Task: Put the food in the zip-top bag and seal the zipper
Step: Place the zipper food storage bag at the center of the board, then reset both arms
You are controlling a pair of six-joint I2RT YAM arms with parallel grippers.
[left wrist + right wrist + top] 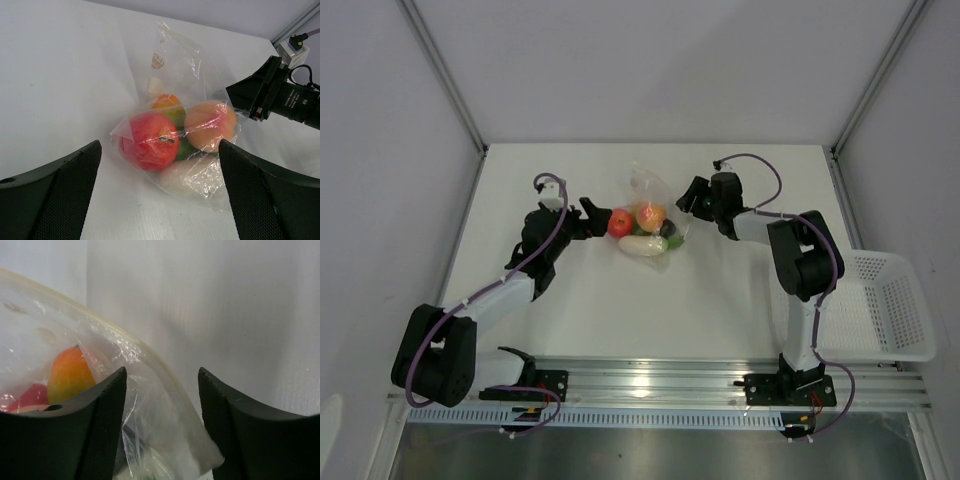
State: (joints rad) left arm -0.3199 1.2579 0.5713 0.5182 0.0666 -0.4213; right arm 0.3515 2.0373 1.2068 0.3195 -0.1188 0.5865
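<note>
The clear zip-top bag (642,190) lies at the table's middle with the food inside: a red round fruit (620,222), an orange-peach one (651,216), a white radish (642,246) and a dark-purple piece (674,240). My left gripper (592,214) is open and empty, just left of the bag, facing the red fruit (148,141) and the peach one (210,125). My right gripper (688,198) is open at the bag's right side. The zipper strip (131,342) and the bag's corner (200,450) lie between its fingers (97,425), unclamped. The bag's reddish mark (158,61) shows near its far edge.
A white slotted basket (885,305) stands on the table's near right corner. Grey walls and metal frame posts (445,75) close in the back and sides. The rail with the arm bases (650,385) runs along the near edge.
</note>
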